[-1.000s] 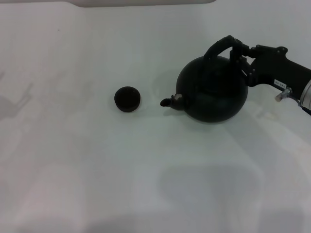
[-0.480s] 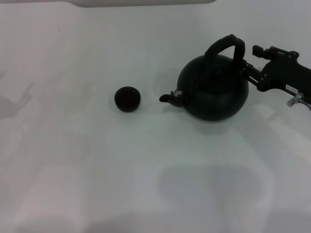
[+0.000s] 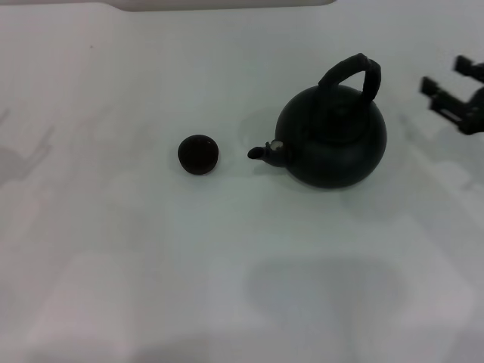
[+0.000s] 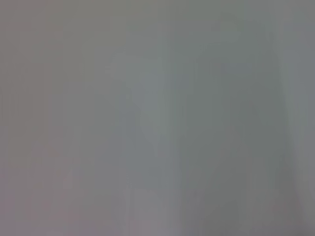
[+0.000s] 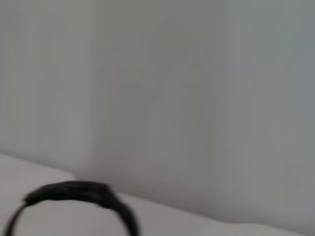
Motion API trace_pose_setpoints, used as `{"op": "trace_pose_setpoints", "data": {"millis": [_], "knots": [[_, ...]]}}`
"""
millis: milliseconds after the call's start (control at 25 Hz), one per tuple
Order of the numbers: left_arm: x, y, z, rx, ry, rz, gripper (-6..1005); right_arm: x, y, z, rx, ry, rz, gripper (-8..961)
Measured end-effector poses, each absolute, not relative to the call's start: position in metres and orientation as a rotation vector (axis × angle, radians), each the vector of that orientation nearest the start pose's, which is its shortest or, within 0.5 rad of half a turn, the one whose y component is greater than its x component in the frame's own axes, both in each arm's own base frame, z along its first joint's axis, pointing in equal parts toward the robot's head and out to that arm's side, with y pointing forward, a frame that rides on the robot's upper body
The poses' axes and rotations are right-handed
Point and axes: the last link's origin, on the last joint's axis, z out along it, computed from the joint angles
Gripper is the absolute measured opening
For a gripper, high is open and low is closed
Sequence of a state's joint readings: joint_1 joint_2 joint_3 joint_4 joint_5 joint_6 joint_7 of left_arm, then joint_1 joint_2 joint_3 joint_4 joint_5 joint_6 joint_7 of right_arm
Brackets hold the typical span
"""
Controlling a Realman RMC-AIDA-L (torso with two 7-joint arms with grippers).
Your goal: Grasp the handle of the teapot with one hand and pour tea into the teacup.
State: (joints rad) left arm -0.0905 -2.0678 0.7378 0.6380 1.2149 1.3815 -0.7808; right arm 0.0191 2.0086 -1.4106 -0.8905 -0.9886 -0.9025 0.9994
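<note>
The dark round teapot (image 3: 333, 140) stands on the white table, right of centre, its short spout (image 3: 261, 153) pointing left toward the teacup. Its black arched handle (image 3: 352, 69) stands upright and free; part of it also shows in the right wrist view (image 5: 83, 192). The tiny dark teacup (image 3: 199, 154) sits upright on the table to the left of the spout, a short gap away. My right gripper (image 3: 444, 74) is open and empty at the right edge, clear of the handle. My left gripper is out of view; the left wrist view shows only a blank grey surface.
The white table (image 3: 151, 265) spreads around both objects. A pale raised edge (image 3: 227, 4) runs along the far side of the table.
My right gripper has let go of the handle and drawn back to the right edge. The handle has stayed upright. The teapot and teacup stay in place.
</note>
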Motion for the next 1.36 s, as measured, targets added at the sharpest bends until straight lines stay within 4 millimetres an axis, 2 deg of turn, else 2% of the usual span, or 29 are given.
{"op": "trace_pose_setpoints", "data": {"millis": [200, 360, 480, 600, 760, 960, 1160, 1360], "knots": [[-0.360, 0.261, 0.082, -1.844, -0.374, -0.749, 875, 0.353, 0.281, 0.050, -1.954, 0.510, 0.625, 679], [-0.353, 0.274, 0.082, -1.797, -0.366, -0.799, 875, 0.363, 0.284, 0.068, -1.804, 0.439, 0.699, 680], [-0.345, 0.290, 0.081, -1.769, -0.349, -0.830, 875, 0.368, 0.293, 0.088, -1.670, 0.424, 0.741, 680], [-0.334, 0.308, 0.084, -1.698, -0.344, -0.897, 874, 0.371, 0.303, 0.102, -1.600, 0.381, 0.706, 679], [-0.329, 0.317, 0.085, -1.620, -0.355, -0.956, 874, 0.368, 0.317, 0.120, -1.541, 0.302, 0.658, 679], [-0.322, 0.334, 0.069, -1.565, -0.392, -0.978, 874, 0.368, 0.332, 0.143, -1.433, 0.266, 0.613, 679], [-0.319, 0.338, 0.054, -1.562, -0.413, -0.962, 874, 0.369, 0.345, 0.154, -1.390, 0.258, 0.551, 679], [-0.321, 0.338, 0.052, -1.550, -0.424, -0.957, 874, 0.370, 0.349, 0.147, -1.393, 0.281, 0.533, 679]]}}
